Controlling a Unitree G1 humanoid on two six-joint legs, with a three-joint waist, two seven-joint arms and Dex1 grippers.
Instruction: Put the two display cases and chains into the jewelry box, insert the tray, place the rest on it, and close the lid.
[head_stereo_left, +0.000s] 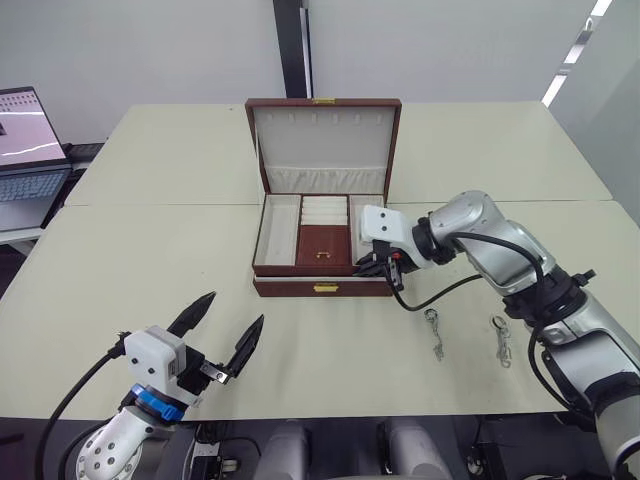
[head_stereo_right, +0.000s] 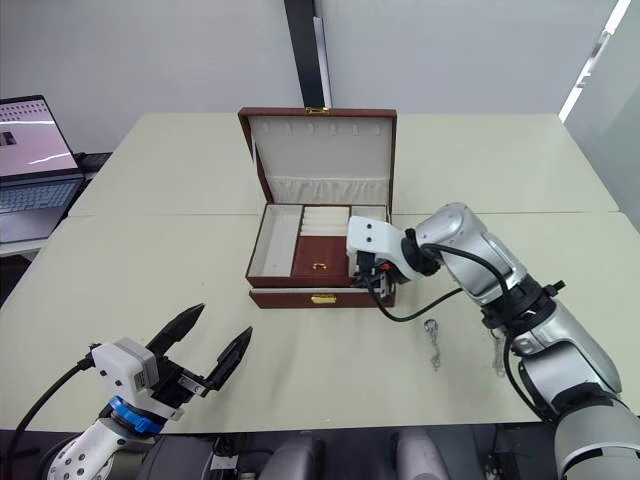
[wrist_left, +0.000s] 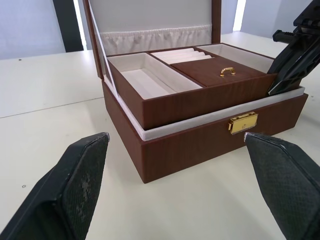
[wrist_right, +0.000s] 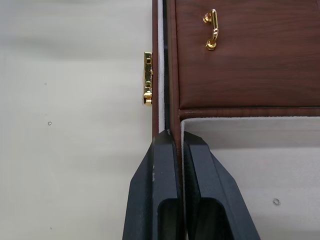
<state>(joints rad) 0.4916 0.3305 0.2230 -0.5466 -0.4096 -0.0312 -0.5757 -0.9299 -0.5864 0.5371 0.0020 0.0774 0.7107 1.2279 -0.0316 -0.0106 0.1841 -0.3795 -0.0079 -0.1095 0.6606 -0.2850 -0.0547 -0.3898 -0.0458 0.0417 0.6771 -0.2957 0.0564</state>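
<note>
Reddish-brown wooden jewelry box sits at the middle of the pale tabletop, its hinged lid standing upright behind it with the cream padded lining and gathered pocket facing forward. Inside it rests the shallow reddish-brown tray, cream-lined, with ridged ring rolls at the back of its middle section and a small wooden cover with a gold handle in front of them; the tray's front wall stands above the box's rim. The right gripper is at the tray's front right corner, its black jaws pinched onto the tray's front wall, one finger outside it and one inside the cream right-hand section. The left gripper hovers above the tabletop in front and to the left of the box, well apart from it, its jaws spread wide and empty. Two small silver linked chains lie on the tabletop to the right of the box's front, one nearer the box and the other farther right. An open laptop sits at the far left.
</note>
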